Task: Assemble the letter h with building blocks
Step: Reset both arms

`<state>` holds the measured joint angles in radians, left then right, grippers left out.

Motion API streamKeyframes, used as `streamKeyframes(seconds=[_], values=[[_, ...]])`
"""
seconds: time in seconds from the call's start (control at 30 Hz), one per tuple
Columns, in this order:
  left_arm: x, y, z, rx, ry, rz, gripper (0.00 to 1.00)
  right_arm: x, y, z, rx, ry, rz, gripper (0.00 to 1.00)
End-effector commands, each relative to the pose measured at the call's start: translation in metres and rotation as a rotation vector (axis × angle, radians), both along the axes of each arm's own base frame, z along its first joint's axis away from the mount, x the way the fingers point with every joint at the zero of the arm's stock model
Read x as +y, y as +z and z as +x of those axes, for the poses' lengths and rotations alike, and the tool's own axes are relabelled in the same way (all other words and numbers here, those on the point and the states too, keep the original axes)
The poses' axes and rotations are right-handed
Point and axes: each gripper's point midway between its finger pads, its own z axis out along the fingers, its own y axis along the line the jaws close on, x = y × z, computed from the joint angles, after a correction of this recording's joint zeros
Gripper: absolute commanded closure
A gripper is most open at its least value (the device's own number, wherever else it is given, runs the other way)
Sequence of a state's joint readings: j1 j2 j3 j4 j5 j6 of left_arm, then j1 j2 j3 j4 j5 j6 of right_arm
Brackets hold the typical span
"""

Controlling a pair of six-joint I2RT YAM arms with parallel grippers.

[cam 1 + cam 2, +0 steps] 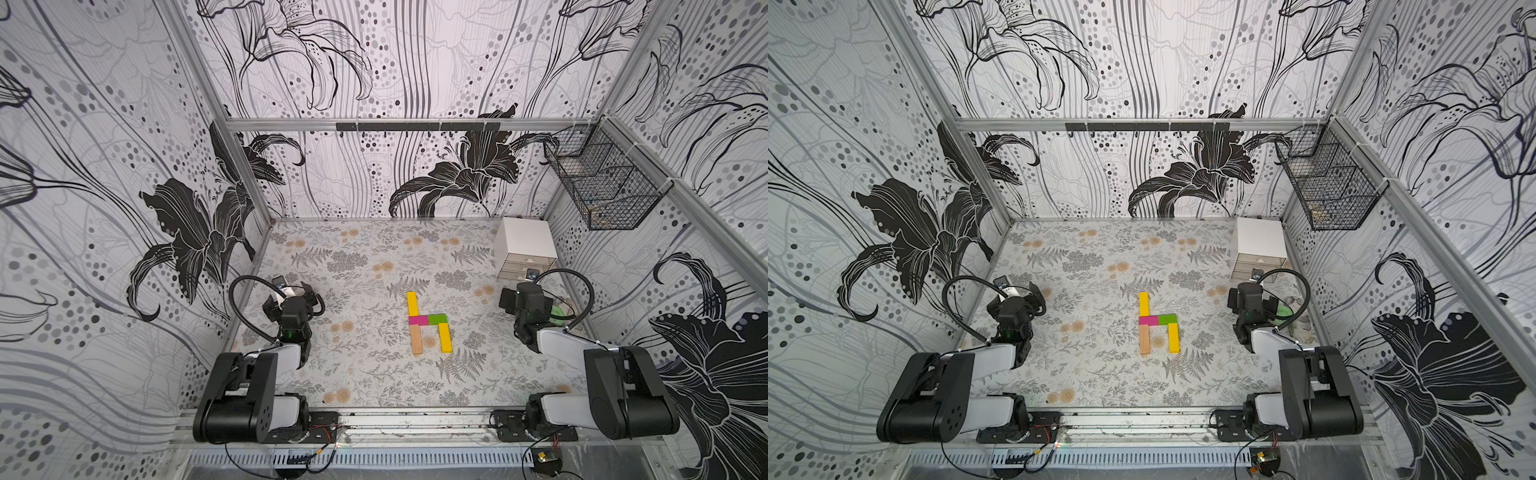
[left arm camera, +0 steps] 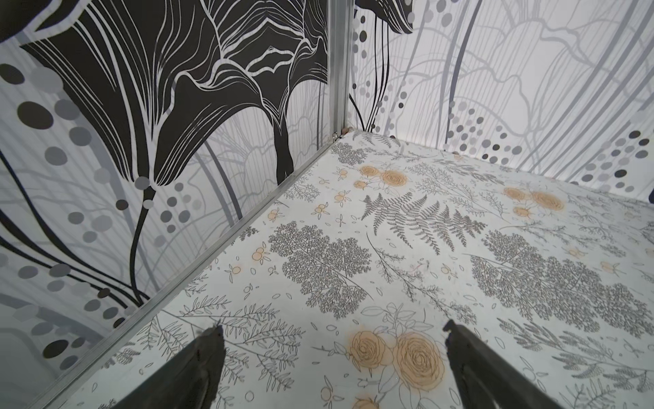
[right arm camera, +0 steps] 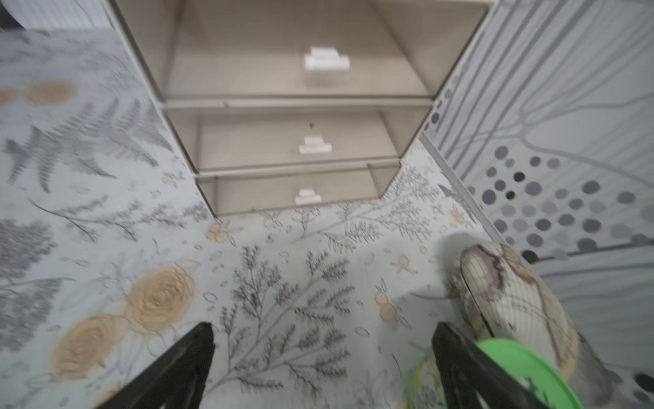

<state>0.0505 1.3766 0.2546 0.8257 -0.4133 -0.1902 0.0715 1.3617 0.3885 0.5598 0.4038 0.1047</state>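
Letter h (image 1: 428,321) lies flat mid-table on the floral mat (image 1: 353,374), seen in both top views: upper yellow block (image 1: 412,303) and tan wood block (image 1: 417,339) as the stem, magenta block (image 1: 419,320) and green block (image 1: 437,319) as the crossbar, lower yellow block (image 1: 445,337) as the leg, neighbours touching. Both arms are well apart from it, one on either side. Left gripper (image 2: 332,327): jaws spread wide, nothing between them. Its wrist view shows only mat and wall corner. Right gripper (image 3: 322,329): jaws likewise apart and empty, picture blurred. It faces the white mini drawer chest (image 3: 293,141), whose three drawer fronts show here. A green disc (image 3: 523,364) and a striped object (image 3: 509,301) lie just beside one finger, largely hidden by the arm from above.
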Motion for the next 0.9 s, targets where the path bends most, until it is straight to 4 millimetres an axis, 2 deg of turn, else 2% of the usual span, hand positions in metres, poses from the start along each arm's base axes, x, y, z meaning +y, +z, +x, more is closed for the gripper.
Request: streamKeyframes(seconds=[0.0,0.07,0.1,0.13,0.2,0.87], values=[[-0.018,0.018,0.025,-0.090,-0.170,-0.028,0.01,0.027,0.009,0.014,-0.149,0.193,0.023,0.01],[-0.027,0.010,0.033,-0.104,-0.240,0.006,0.01,0.034,-0.002,0.022,-0.123,0.241,0.019,0.01],[-0.027,0.012,0.033,-0.123,-0.243,0.022,0.01,0.035,-0.001,0.024,-0.129,0.246,0.023,0.01],[-0.027,0.002,0.034,-0.059,-0.235,-0.026,0.01,0.035,-0.003,0.023,-0.090,0.243,0.026,0.01],[-0.024,0.003,0.045,-0.037,-0.224,0.003,0.01,0.035,-0.002,0.024,-0.108,0.243,0.022,0.01],[-0.027,0.001,0.045,-0.022,-0.232,-0.004,0.01,0.034,-0.003,0.024,-0.094,0.242,0.020,0.01]])
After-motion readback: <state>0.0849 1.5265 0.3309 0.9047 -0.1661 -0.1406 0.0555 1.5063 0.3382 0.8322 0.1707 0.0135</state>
